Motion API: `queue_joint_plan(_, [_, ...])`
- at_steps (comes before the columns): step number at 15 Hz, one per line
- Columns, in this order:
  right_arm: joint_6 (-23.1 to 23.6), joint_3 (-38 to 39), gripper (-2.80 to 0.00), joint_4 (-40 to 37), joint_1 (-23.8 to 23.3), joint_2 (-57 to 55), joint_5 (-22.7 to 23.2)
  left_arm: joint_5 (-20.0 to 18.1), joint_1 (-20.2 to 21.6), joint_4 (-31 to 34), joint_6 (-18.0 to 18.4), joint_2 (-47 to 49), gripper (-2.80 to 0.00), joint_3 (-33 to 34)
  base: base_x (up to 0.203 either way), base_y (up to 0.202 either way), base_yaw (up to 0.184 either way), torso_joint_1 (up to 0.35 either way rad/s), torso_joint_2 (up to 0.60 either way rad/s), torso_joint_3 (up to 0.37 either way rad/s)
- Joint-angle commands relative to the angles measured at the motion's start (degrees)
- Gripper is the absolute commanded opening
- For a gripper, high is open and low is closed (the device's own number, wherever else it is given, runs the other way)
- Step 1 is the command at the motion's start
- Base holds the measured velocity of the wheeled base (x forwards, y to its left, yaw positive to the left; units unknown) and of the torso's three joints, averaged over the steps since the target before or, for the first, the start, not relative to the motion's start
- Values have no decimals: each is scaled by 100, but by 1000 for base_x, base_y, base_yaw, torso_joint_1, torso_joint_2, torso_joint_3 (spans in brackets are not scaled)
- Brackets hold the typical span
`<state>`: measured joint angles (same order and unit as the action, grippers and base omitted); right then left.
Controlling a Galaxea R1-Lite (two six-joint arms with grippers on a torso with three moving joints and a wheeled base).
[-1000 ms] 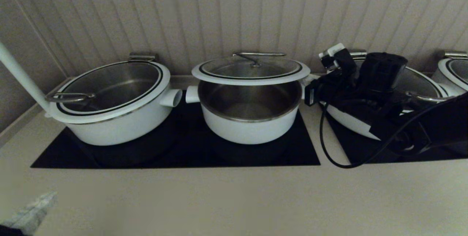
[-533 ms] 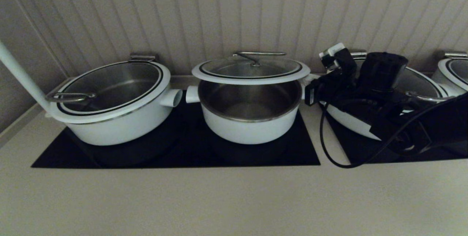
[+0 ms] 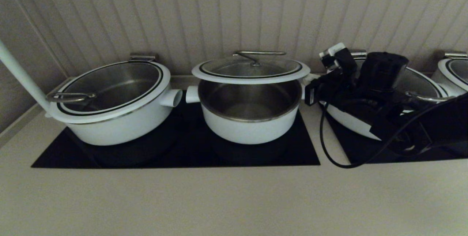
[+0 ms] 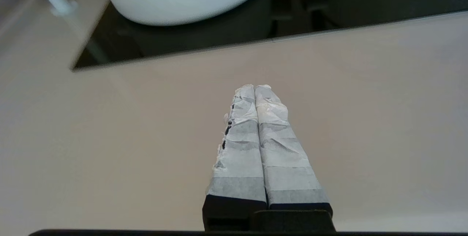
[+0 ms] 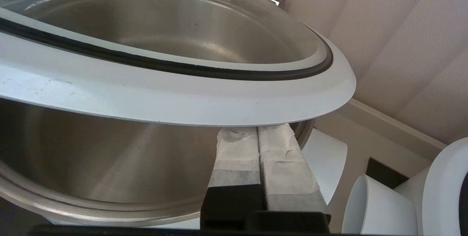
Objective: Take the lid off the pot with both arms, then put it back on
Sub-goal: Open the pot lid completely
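The lid [image 3: 251,69], propped only on the pressed-together right gripper [image 5: 256,130] at centre frame, may slide into the pot [image 3: 249,113], since the left gripper [image 4: 255,88], also pressed together, gives no help.

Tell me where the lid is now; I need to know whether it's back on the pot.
In the head view the lid is centre, tilted above the pot, its right edge propped on the right gripper.

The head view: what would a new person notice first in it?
The lid stands out first: it sits raised above the pot in the middle, leaving the steel inside open to view. The right gripper, shut, has its tips under the lid's white rim at the pot's right side. The left gripper, also shut, hangs over bare counter, away from the pot.
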<state>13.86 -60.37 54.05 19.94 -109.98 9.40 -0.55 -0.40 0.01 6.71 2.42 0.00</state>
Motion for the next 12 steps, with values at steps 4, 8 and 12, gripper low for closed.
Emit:
queue_joint_plan(4, [3,-1,-280,35,-8,47,9,-11,5,8,-224,-233,-280,0,0,0,0,0,0,0])
queue_joint_plan(8, [-6,25,-280,105,1,82,9,20,5,8,-557,-233,-280,0,0,0,0,0,0,0])
queue_joint_plan(12, [3,43,-280,114,1,91,9,20,5,8,-557,-233,-280,0,0,0,0,0,0,0])
